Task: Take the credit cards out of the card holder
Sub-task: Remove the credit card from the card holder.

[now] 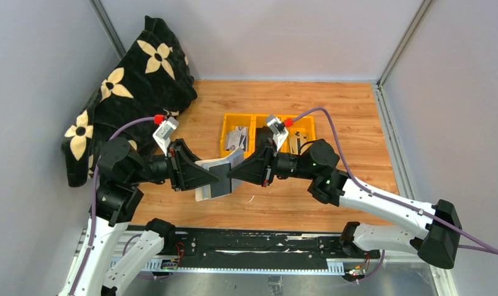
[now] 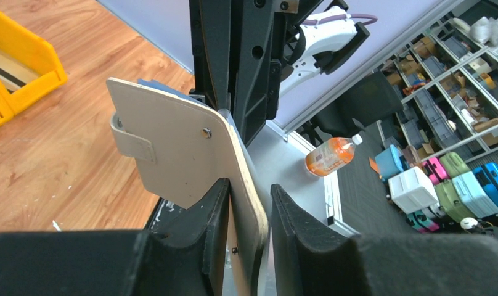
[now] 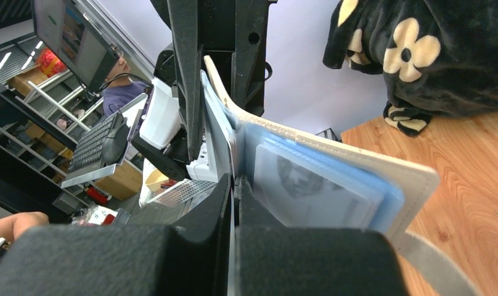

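The beige card holder [image 1: 217,177] hangs in the air over the table's front middle, between my two grippers. My left gripper [image 1: 211,179] straddles its beige cover with the snap tab [image 2: 172,148]. One left finger [image 2: 203,216] touches that cover and the other stands apart, so the left gripper [image 2: 249,200] is open. My right gripper [image 1: 231,174] [image 3: 234,185] is shut on a thin inner leaf of the card holder [image 3: 413,179]. A credit card [image 3: 308,185] with a dark face print sits in a blue sleeve beside it. Grey-white cards [image 1: 236,138] lie in the yellow bin.
A yellow bin [image 1: 268,118] [image 2: 24,61] with compartments stands behind the grippers on the wooden table. A black blanket with cream flowers [image 1: 129,86] [image 3: 419,55] is heaped at the back left. Grey walls enclose the sides and back.
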Controlling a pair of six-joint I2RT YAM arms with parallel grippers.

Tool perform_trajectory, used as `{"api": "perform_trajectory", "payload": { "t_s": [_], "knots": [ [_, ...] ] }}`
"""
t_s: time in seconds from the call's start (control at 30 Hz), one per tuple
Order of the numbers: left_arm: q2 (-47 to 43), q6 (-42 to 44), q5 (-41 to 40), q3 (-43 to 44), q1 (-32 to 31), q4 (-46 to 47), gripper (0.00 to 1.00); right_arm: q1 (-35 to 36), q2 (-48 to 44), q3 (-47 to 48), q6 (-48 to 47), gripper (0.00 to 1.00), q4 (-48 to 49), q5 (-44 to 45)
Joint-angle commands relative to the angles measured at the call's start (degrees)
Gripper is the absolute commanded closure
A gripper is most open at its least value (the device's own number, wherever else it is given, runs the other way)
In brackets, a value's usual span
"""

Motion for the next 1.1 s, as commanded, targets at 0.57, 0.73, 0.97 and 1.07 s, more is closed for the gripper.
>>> {"api": "perform_trajectory", "payload": {
  "t_s": [0.57, 0.73, 0.97, 1.07],
  "knots": [
    [-2.2, -4.0, 2.6, -0.2, -0.6, 4.7, 0.94, -1.8, -4.6, -5.4, 3.3, 1.0, 6.6, 5.2],
    [-1.8, -3.3, 2.1, -0.1, -0.6, 4.4, 0.98, -1.8, -5.2, -6.3, 3.8, 0.97, 7.5, 4.0],
    [-1.0, -0.5, 0.5, 0.7, -0.6, 1.6, 1.0, -1.7, -0.1, -3.1, 7.1, 0.75, 9.7, -1.9],
    [-0.9, 0.3, 0.0, 1.1, -0.6, 0.9, 1.0, -1.7, 1.1, -3.5, 8.9, 0.79, 12.6, -3.1]
  ]
}}
